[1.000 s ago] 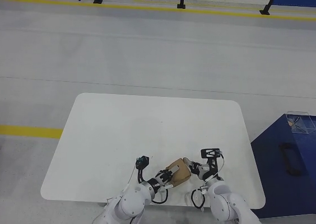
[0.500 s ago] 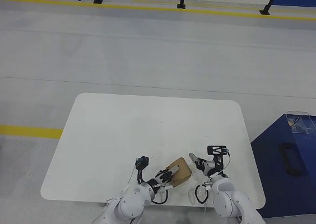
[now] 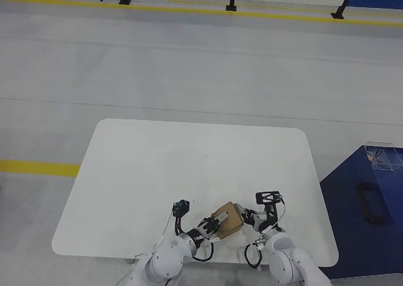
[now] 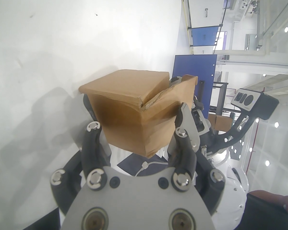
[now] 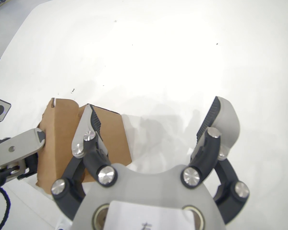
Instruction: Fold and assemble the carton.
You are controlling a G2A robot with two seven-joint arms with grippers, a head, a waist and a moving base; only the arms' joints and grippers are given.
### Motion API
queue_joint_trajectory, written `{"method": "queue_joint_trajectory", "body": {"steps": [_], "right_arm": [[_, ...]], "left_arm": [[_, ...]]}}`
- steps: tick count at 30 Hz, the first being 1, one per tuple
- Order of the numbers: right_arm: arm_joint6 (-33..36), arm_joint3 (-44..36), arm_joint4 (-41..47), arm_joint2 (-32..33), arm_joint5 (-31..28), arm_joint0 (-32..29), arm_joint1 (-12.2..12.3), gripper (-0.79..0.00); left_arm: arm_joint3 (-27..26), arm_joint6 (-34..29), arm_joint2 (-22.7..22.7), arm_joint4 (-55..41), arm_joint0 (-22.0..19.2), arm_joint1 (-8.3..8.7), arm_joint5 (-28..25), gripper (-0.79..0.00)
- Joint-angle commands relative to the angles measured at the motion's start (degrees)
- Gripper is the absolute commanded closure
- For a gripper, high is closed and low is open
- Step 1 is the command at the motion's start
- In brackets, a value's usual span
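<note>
My left fingers gripped the small brown cardboard carton near the front edge of the white tabletop. My right fingers stood spread open, one at its side. I judged the body squared, with a ragged flap yet to close. Its visible faces bore no label.

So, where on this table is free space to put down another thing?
Free: the table from its far edge to the carton, and both near corners. Crowded: near-edge middle, with left end effector and right end effector.
</note>
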Motion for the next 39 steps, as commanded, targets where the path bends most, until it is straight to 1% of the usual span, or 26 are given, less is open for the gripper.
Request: {"method": "queue_joint_trajectory", "body": {"steps": [1,13,14,15,16,18,20,25,29,32,35,36,37,39], "right_arm": [[0.24,-0.29,-0.02,0.13,-0.26,-0.25,0.03,-0.785],[0.10,0.58,-0.52,-0.54,-0.10,0.06,-0.17,-0.785],[0.17,0.65,-0.50,-0.55,-0.09,0.17,-0.19,-0.785],[0.19,0.74,-0.56,-0.55,-0.03,0.26,-0.20,-0.785],[0.26,0.83,-0.57,-0.57,0.01,0.36,-0.22,-0.785],[0.38,0.94,-0.52,-0.57,0.22,0.56,-0.26,-0.785],[0.47,1.01,-0.53,-0.52,0.32,0.73,-0.28,-0.785],[0.33,0.45,1.09,0.29,0.86,1.08,-0.38,-0.785],[1.02,-1.39,2.77,1.29,-2.60,-0.03,-0.14,-0.785],[5.44,-2.26,4.09,2.03,-6.07,-0.54,0.20,-0.785],[5.99,-1.79,1.82,1.86,-5.05,-0.55,0.29,-0.785],[6.61,-1.10,0.78,1.41,-4.21,-0.22,0.26,-0.785],[6.80,-0.44,0.00,0.96,-3.03,0.37,0.17,-0.785],[6.45,0.56,0.53,0.05,-1.57,1.29,-0.10,-0.785]], "left_arm": [[0.08,0.00,0.06,-0.19,-0.06,0.05,0.06,-0.579],[1.07,0.28,0.65,0.02,-0.82,0.30,1.15,-0.582],[1.22,0.42,0.77,0.07,-0.94,0.29,1.43,-0.585],[1.44,0.48,0.89,0.09,-1.07,0.29,1.68,-0.613],[1.67,0.44,0.99,0.07,-1.26,0.28,1.97,-0.622],[2.13,0.57,1.23,0.27,-1.64,0.26,2.55,-0.606],[2.46,0.73,1.47,0.29,-1.87,0.24,2.80,-0.622],[2.57,0.95,1.75,0.07,-2.11,0.28,2.70,-0.625],[1.91,0.97,1.50,0.08,-1.79,0.47,2.44,-0.631],[1.63,0.89,1.36,0.16,-1.72,0.59,2.60,-0.643],[1.25,1.09,0.98,-0.45,-1.60,0.69,2.48,-0.683],[1.11,1.16,0.79,-0.61,-1.49,0.75,2.34,-0.668],[0.78,1.38,0.52,-0.83,-1.36,0.81,1.96,-0.677],[-0.16,2.12,-0.24,-1.18,-0.72,1.00,0.58,-0.733]]}}
